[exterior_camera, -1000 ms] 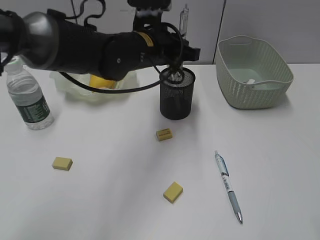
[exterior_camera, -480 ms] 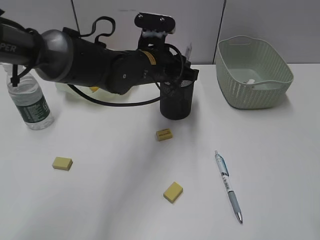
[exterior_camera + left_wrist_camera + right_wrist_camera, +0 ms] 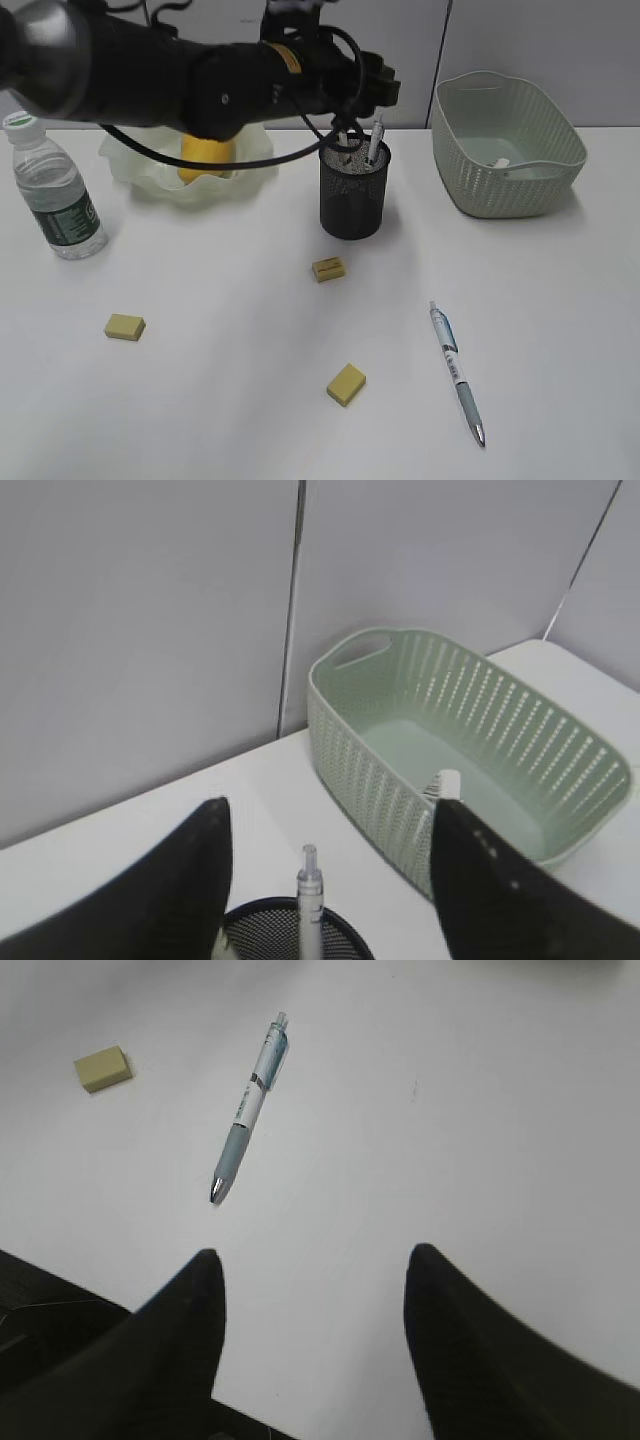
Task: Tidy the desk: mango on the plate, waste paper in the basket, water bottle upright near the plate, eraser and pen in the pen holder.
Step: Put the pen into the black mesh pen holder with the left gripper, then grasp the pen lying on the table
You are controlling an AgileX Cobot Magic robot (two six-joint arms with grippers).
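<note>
The pen holder (image 3: 354, 198) stands mid-desk (image 3: 200, 400) toward the back, with two pens (image 3: 376, 140) upright inside it. To its left sits the plate (image 3: 190, 170) with the mango (image 3: 205, 157) in it, and further left the water bottle (image 3: 55, 190) stands upright. To the holder's right is the basket (image 3: 507, 145), a wad of waste paper (image 3: 500, 163) inside. In front of the holder lie three erasers: one just before it (image 3: 328, 268), one nearer the front (image 3: 346, 384), one out left (image 3: 125, 326). A third pen (image 3: 457, 373) lies front right.
</note>
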